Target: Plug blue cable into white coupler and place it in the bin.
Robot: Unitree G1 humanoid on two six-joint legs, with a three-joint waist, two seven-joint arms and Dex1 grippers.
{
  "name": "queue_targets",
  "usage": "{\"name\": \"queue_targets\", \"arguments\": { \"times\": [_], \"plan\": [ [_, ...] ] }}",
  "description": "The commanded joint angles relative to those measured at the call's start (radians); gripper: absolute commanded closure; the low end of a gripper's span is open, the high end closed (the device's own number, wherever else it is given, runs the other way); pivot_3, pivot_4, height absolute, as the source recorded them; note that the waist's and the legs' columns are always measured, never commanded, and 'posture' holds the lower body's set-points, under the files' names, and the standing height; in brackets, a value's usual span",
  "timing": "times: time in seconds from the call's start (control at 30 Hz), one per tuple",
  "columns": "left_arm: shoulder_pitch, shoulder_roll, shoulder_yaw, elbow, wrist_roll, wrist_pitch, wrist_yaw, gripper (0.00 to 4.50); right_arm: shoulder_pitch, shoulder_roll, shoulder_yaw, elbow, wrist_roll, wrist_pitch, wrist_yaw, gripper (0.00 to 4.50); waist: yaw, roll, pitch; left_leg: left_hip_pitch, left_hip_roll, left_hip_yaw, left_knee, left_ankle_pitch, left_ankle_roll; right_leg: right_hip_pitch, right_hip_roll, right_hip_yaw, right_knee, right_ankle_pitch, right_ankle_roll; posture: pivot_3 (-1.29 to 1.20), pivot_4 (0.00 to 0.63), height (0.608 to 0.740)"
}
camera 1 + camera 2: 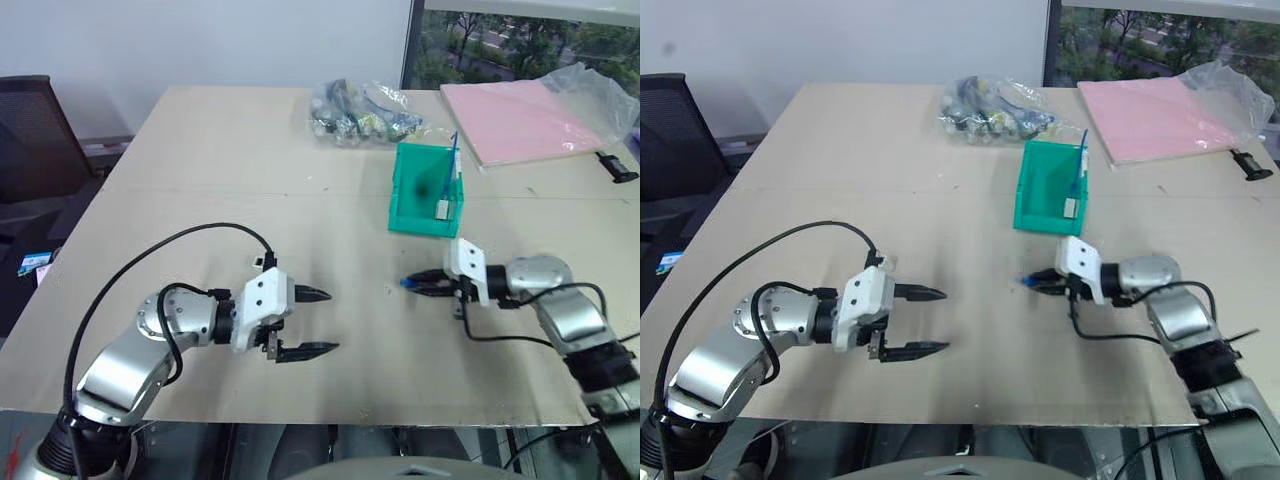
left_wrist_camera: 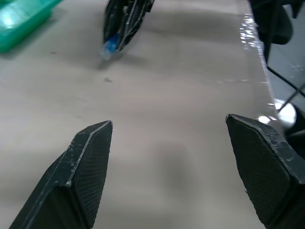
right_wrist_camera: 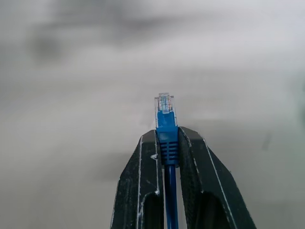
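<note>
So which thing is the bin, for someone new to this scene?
Start at the pink sheet at the table's far right corner. Just in front, beside the clear bag of cables, stands the bin: the scene's one teal-green translucent box, upright-walled and open-topped.

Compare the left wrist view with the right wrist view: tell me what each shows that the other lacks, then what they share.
Left wrist view: the left gripper with its fingers spread wide over bare table, a corner of the teal bin, and the right gripper seen from the front.

Right wrist view: the right gripper's two fingers clamped on the blue boot of the blue cable, its clear plug sticking out past the tips, contacts visible.

Shared: the right gripper holding the blue cable's plug end, and the pale tabletop.
</note>
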State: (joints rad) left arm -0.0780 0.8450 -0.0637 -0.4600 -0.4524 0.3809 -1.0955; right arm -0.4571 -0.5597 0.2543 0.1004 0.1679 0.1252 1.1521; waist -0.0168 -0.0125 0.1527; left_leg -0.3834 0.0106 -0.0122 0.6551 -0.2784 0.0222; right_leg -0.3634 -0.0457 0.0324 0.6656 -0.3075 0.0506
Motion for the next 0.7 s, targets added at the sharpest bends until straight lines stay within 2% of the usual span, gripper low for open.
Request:
{"name": "queue_targets", "arguments": {
  "times": [0.03,0.07,0.17,0.23,0.27,0.3,0.4,0.53,0.7],
  "plan": [
    [-0.042,-0.006,0.012,0.046,0.016,-0.04,-0.013,0.61,-0.088,0.044,0.032,0.093,-0.044,0.004,-0.016,4.47,0.002,0.0,0.0,0.0,0.0,0.0,0.0,0.0,0.0,0.0,0.0,-0.001,0.0,0.0,0.0,0.0,0.15,0.739],
    [-0.056,-0.012,0.004,0.065,0.022,-0.046,-0.016,0.61,-0.103,0.056,0.037,0.117,-0.047,0.014,-0.013,4.47,0.004,0.0,0.0,-0.001,0.0,0.0,0.0,0.0,0.0,0.0,0.0,-0.001,-0.001,0.0,0.0,0.0,0.15,0.739],
    [-0.101,-0.039,-0.029,0.125,0.061,-0.071,-0.013,0.61,-0.116,0.069,0.037,0.149,-0.043,0.022,0.0,3.33,0.007,0.0,0.0,-0.004,-0.001,-0.001,0.001,0.001,-0.002,-0.002,0.0,-0.003,-0.002,0.0,0.0,0.0,0.15,0.739],
    [-0.142,-0.065,-0.064,0.174,0.115,-0.089,0.01,0.61,-0.103,0.063,0.013,0.131,-0.025,0.033,-0.005,2.47,0.007,0.0,0.0,-0.007,-0.001,-0.001,0.002,0.002,-0.004,-0.004,0.0,-0.004,-0.003,0.0,0.0,0.0,0.15,0.739],
    [-0.166,-0.08,-0.081,0.197,0.135,-0.084,0.021,0.61,-0.087,0.059,-0.01,0.104,-0.004,0.053,-0.013,1.9,0.007,0.0,0.0,-0.012,-0.001,-0.002,0.004,0.003,-0.004,-0.008,0.0,-0.004,-0.001,0.0,0.0,0.0,0.15,0.739],
    [-0.195,-0.099,-0.102,0.221,0.154,-0.081,0.029,0.61,-0.059,0.049,-0.044,0.059,0.031,0.093,-0.023,1.29,0.006,0.0,0.0,-0.019,-0.001,-0.002,0.009,0.003,-0.004,-0.013,0.001,-0.004,0.002,0.0,0.001,0.0,0.15,0.739],
    [-0.273,-0.162,-0.155,0.284,0.201,-0.092,0.046,0.61,0.067,0.011,-0.156,-0.115,0.129,0.193,-0.068,0.02,0.017,0.001,0.0,-0.023,-0.002,-0.006,0.014,0.003,-0.004,-0.015,0.001,-0.007,0.006,0.0,0.001,0.0,0.15,0.739],
    [-0.401,-0.253,-0.227,0.413,0.266,-0.125,0.04,0.61,0.343,-0.054,-0.329,-0.384,0.241,0.273,-0.13,0.02,0.034,0.001,0.0,-0.028,-0.004,-0.013,0.02,0.002,-0.004,-0.016,0.001,-0.012,0.008,0.0,0.001,0.0,0.15,0.739],
    [-0.538,-0.324,-0.297,0.611,0.326,-0.201,-0.03,0.61,0.537,-0.048,-0.449,-0.532,0.311,0.31,-0.216,0.02,0.02,0.001,0.0,-0.027,-0.005,-0.014,0.021,0.0,0.0,-0.016,0.003,-0.012,0.013,0.0,0.001,0.0,0.15,0.739]
  ]
}}
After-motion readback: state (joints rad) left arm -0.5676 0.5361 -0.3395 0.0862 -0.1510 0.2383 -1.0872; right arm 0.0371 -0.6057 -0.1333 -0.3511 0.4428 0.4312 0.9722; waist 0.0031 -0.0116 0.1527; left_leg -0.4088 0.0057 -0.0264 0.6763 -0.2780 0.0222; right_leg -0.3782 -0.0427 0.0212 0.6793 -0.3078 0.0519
